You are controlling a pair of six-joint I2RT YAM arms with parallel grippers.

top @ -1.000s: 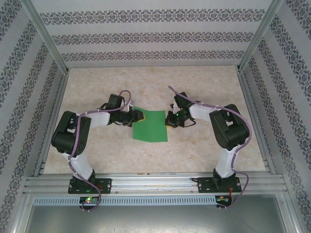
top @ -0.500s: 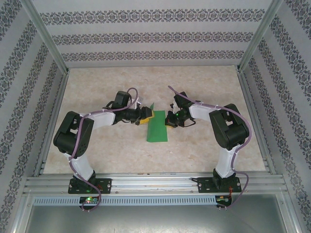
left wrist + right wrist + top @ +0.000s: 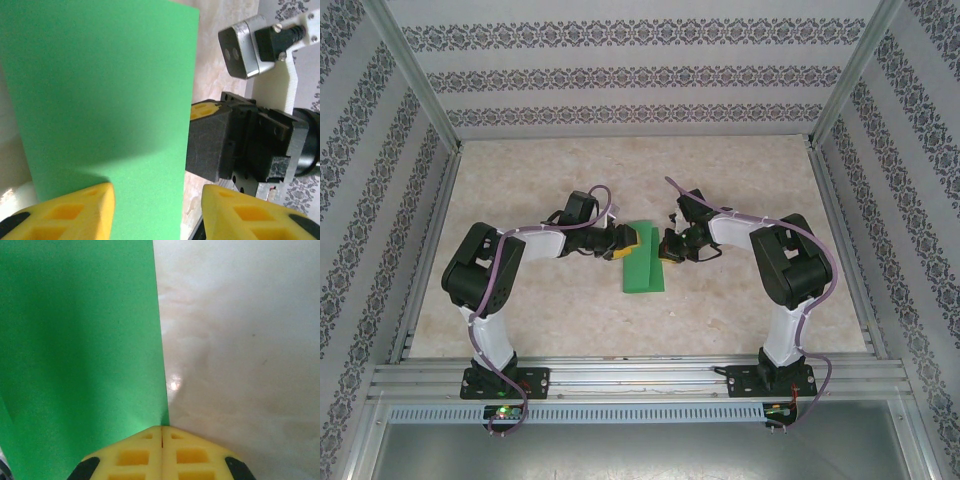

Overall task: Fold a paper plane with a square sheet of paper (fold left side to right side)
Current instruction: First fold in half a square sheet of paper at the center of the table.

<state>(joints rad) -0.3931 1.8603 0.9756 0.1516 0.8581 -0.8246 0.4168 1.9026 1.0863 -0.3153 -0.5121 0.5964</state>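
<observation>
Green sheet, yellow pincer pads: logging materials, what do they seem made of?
The green sheet looks like thin matte paper: no glare, sharp edges. The yellow pads of the right pincer look like matte moulded foam or plastic, with square pockets.

This is a robotics lab test cell. Aluminium profile posts (image 3: 415, 90) box in the marble-patterned bench (image 3: 620, 330) and hold flat wall panels (image 3: 640, 75) printed with ornamental stripes. The left arm (image 3: 480, 280) and right arm (image 3: 790, 265), both small, are bolted to an extruded rail (image 3: 640, 378) at the near edge. Purple cables (image 3: 672, 185) run along the arms, and a slotted cable duct (image 3: 640, 412) lies in front.
</observation>
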